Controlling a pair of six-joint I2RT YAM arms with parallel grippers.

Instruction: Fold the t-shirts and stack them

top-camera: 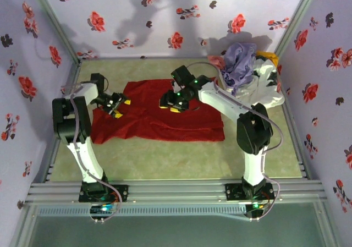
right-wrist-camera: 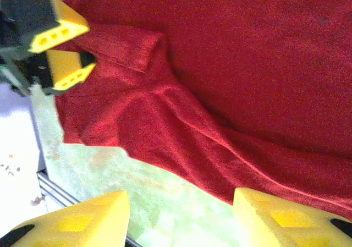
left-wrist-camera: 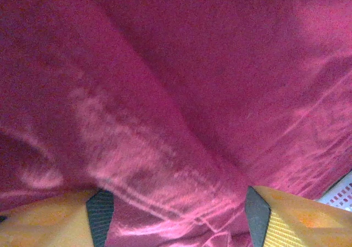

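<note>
A deep red t-shirt (top-camera: 159,117) lies spread and creased across the middle of the table. My left gripper (top-camera: 116,105) hovers low over its left part. In the left wrist view this red t-shirt (left-wrist-camera: 181,93) lies close under the left gripper (left-wrist-camera: 177,217), whose pads (left-wrist-camera: 99,217) stand wide apart, open, with loose cloth between them. My right gripper (top-camera: 175,103) sits above the shirt's middle. Seen from the right wrist, the right gripper (right-wrist-camera: 181,208) is open and empty over the shirt's hem (right-wrist-camera: 220,164). A lavender t-shirt (top-camera: 239,62) is heaped at the back right, beside yellow-orange fabric (top-camera: 269,56).
White cloth, part of the heap, lies in the back right corner. Floral walls close in the left, back and right sides. The pale green table top (top-camera: 165,159) runs from the shirt to a metal rail (top-camera: 176,189) at the near edge.
</note>
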